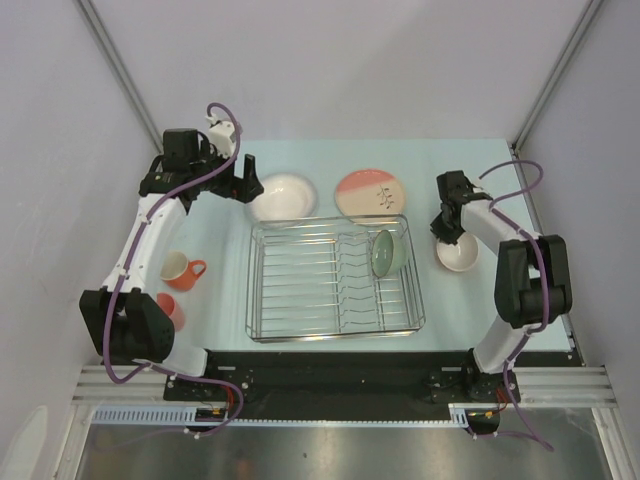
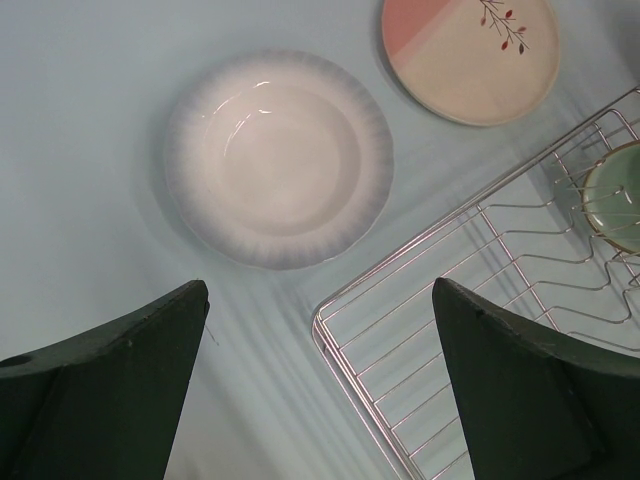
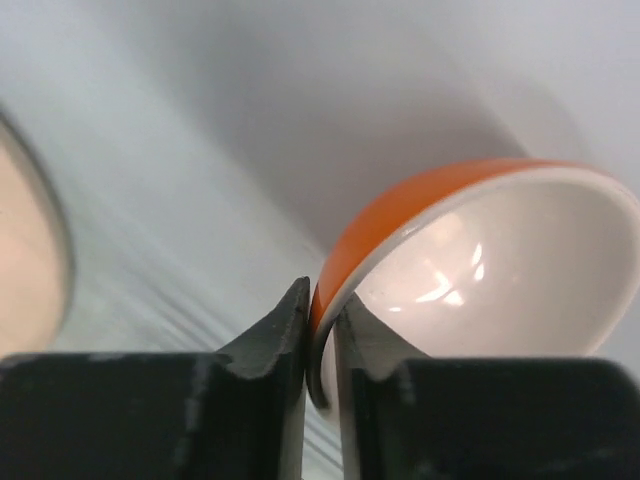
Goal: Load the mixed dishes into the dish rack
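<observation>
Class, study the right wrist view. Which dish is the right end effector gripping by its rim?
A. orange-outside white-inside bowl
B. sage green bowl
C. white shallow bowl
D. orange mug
A: the right end effector is closed on the rim of the orange-outside white-inside bowl, pinching its wall from both sides.

Pale table point(image 1: 300, 160) carries rack point(image 1: 300, 290), white bowl point(image 1: 283, 196), plate point(image 1: 370, 193), mug point(image 1: 180, 270) and, seemingly, pink cup point(image 1: 170, 310).
</observation>
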Controlling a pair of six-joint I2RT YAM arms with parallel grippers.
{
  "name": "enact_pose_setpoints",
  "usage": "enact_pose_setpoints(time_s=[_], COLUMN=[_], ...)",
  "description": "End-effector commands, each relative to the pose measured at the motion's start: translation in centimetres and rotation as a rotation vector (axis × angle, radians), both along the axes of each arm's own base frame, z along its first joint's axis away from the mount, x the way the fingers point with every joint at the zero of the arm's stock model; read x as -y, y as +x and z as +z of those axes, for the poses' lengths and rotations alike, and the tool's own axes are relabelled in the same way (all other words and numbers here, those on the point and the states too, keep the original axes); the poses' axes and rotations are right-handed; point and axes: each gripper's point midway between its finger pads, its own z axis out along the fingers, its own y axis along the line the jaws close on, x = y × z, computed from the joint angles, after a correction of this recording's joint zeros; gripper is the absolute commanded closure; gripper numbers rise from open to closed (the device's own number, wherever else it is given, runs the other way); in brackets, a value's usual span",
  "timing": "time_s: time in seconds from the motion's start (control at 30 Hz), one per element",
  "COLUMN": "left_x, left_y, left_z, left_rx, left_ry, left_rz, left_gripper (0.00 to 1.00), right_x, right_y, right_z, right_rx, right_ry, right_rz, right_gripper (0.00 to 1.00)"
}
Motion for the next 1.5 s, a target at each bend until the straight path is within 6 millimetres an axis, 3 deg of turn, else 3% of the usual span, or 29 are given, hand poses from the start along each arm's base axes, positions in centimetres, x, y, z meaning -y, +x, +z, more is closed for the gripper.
enact_pose_setpoints(time_s=[0.0,0.2,0.33,0.5,0.57,0.7,0.83,0.87,0.93,0.97,1.1,1.47], left_x=[-0.1,-0.2,-0.1,0.0,0.0,-0.1,-0.2,-0.2,-0.3,-0.3,-0.2,-0.2], left_y=[0.1,0.1,0.0,-0.1,0.0,0.2,0.3,0.3,0.4,0.4,0.4,0.1], left_z=[1.4,1.5,1.4,1.3,1.3,1.1,1.2,1.2,1.1,1.0,1.0,1.0], left_rx=[0.046,0.048,0.043,0.038,0.038,0.036,0.038,0.041,0.039,0.039,0.035,0.034], left_ry=[-0.010,-0.006,-0.010,-0.014,-0.013,-0.010,-0.007,-0.003,0.000,0.002,-0.002,0.000], left_rz=[-0.004,-0.002,-0.008,-0.011,-0.010,-0.004,-0.001,0.000,0.001,0.000,-0.004,-0.008], left_gripper=[0.00,0.00,0.00,0.01,0.00,0.00,0.00,0.00,0.00,0.00,0.00,0.00], right_x=[-2.5,-2.8,-2.7,-1.7,-0.9,0.0,1.1,1.6,2.6,2.9,3.6,4.2], right_y=[3.2,4.1,4.5,4.8,4.7,3.6,0.0,-1.6,-3.2,-4.8,-6.7,-4.8], right_z=[-1.3,-2.5,-1.3,3.6,6.8,10.9,10.5,8.8,8.3,6.3,4.2,1.4], right_rx=[0.029,0.005,0.031,0.108,0.170,0.238,0.186,0.142,0.135,0.088,0.061,0.041], right_ry=[0.061,0.056,0.047,0.010,-0.008,-0.018,-0.037,-0.052,-0.047,-0.042,-0.009,-0.014], right_rz=[0.073,0.108,0.120,0.126,0.119,0.135,0.111,0.098,0.059,0.051,0.011,-0.018], right_gripper=[0.73,0.48,0.28,0.11,0.07,0.10,0.15,0.17,0.18,0.18,0.18,0.20])
